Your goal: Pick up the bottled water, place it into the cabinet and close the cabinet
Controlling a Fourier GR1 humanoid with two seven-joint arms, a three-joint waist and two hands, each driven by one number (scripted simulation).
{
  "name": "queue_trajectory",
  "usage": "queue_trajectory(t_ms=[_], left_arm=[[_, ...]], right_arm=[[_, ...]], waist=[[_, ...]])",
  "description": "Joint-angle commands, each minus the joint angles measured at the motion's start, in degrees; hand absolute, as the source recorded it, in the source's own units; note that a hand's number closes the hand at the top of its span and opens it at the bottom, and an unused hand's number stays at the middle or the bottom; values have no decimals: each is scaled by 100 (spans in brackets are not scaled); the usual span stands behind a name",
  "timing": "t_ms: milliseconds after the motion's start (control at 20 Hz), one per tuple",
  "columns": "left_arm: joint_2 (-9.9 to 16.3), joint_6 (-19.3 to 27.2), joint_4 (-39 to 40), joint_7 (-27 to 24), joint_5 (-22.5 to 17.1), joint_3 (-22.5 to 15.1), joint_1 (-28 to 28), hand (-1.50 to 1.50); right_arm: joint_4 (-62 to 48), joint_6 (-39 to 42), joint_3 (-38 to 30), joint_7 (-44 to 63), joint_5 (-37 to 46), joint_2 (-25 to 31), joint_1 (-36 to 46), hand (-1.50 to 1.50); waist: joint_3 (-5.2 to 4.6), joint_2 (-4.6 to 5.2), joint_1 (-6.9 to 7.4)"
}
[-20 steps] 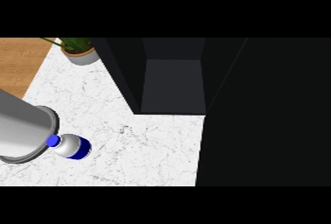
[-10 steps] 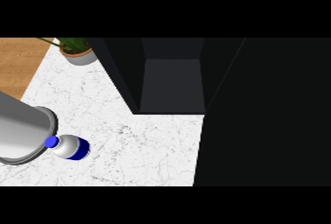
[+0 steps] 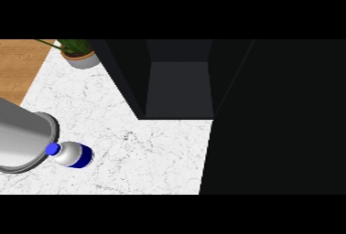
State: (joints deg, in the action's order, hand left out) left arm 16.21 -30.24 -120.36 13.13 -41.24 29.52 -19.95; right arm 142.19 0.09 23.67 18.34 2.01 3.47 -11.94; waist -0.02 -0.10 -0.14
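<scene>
Head view: bottled water [image 3: 72, 154] (blue-capped) lies beside grey cylinder [image 3: 20, 137]; fingers' state indiscernible.

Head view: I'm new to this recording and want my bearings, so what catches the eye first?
The dark open cabinet fills the top and right. A grey cylinder stands at the left edge, beside the blue-capped water bottle on the white marble counter. A potted plant sits top left.
</scene>
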Motion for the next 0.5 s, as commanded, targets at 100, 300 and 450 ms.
queue_trajectory(t_ms=[100, 300, 450], left_arm=[[-198, 203, 309, 89, 756, -236, 489, -150], [-308, -150, 1181, -414, 1200, -200, 738, -150], [-501, -257, 2008, -894, 1878, -312, 975, -150]], right_arm=[[446, -203, 519, 290, 772, -1, 69, -150], [679, -269, 325, 476, 578, 159, 69, -150], [501, -399, 631, 220, 783, 129, -115, -150]], waist=[[-1, 0, -20], [-2, 1, -42], [-5, 0, -86]])
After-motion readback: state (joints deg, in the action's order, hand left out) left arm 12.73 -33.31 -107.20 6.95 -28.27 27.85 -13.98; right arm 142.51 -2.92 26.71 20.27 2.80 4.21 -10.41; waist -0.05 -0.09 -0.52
